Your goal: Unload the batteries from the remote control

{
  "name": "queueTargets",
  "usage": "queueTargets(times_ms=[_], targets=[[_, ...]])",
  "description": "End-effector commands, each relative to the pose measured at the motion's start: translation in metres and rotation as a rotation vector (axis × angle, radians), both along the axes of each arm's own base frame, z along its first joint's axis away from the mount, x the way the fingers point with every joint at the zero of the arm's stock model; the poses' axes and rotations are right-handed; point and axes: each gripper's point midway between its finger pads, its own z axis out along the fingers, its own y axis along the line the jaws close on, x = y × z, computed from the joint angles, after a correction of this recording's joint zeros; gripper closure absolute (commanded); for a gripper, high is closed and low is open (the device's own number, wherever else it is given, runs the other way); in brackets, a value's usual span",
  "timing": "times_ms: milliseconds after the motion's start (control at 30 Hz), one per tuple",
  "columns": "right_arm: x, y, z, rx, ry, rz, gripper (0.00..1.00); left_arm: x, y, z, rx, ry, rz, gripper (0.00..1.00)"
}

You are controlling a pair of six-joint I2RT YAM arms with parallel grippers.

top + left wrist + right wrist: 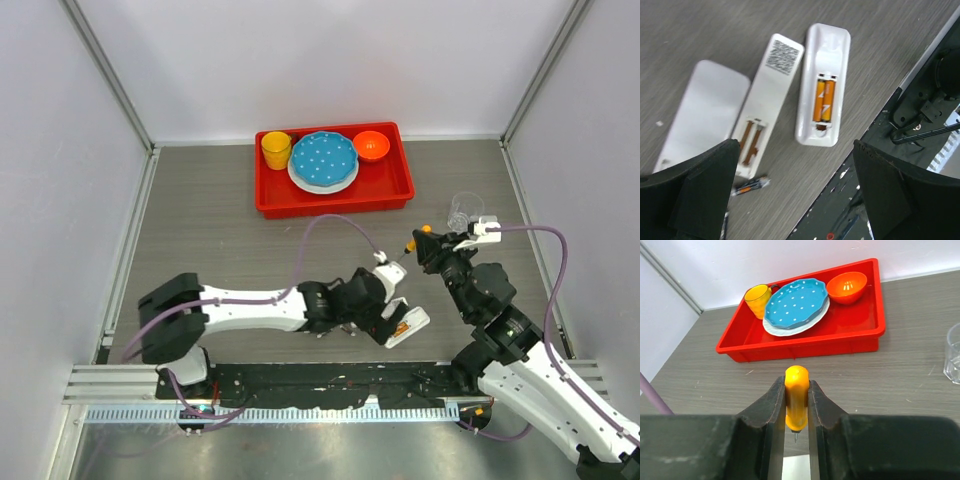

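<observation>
In the left wrist view, a white remote [822,65] lies back-up with two orange batteries [823,97] in its open compartment. Beside it, a second white remote body [775,80] has an empty compartment showing copper contacts, and a white cover [705,115] lies to its left. One loose dark-and-orange battery [751,186] lies on the table near the left finger. My left gripper [800,200] is open and empty above them; in the top view it [385,300] hovers over the remote [408,325]. My right gripper [796,385] is shut on an orange-handled screwdriver [796,395], held off the table [425,240].
A red tray [400,190] at the back holds a yellow cup [276,150], a blue dotted plate [324,160] and an orange bowl [372,145]. A clear cup [464,210] stands right of the tray. The table's black front rail [880,165] runs close to the remotes.
</observation>
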Motion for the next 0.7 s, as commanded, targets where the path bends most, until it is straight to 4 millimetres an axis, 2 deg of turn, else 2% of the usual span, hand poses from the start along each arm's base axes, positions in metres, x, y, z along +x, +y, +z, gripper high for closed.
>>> queueTargets(times_ms=[0,33,200,233,367,567,600,667], targets=[[0.000,-0.016,0.004,-0.006,-0.013,-0.071,0.99,-0.005,-0.034,-0.002,0.023,-0.105,-0.014,0.00],[0.000,-0.019,0.004,-0.005,-0.013,-0.087,0.98,-0.013,-0.040,-0.005,0.027,-0.109,-0.034,0.00],[-0.004,-0.025,0.007,0.014,-0.026,-0.104,0.99,-0.029,-0.063,-0.018,0.040,-0.129,-0.051,0.00],[-0.004,-0.026,0.005,0.010,-0.021,-0.110,0.99,-0.030,-0.064,-0.028,0.059,-0.131,-0.044,0.01],[-0.006,-0.028,0.005,0.013,-0.017,-0.114,0.99,-0.034,-0.068,-0.044,0.081,-0.128,-0.034,0.04],[-0.008,-0.031,0.006,0.020,-0.020,-0.122,0.99,-0.030,-0.057,-0.071,0.152,-0.153,-0.010,0.18],[-0.008,-0.031,0.007,0.021,-0.021,-0.122,0.99,-0.029,-0.055,-0.074,0.163,-0.158,-0.008,0.26],[-0.008,-0.031,0.006,0.017,-0.019,-0.122,0.99,-0.028,-0.050,-0.078,0.180,-0.165,-0.006,0.31]])
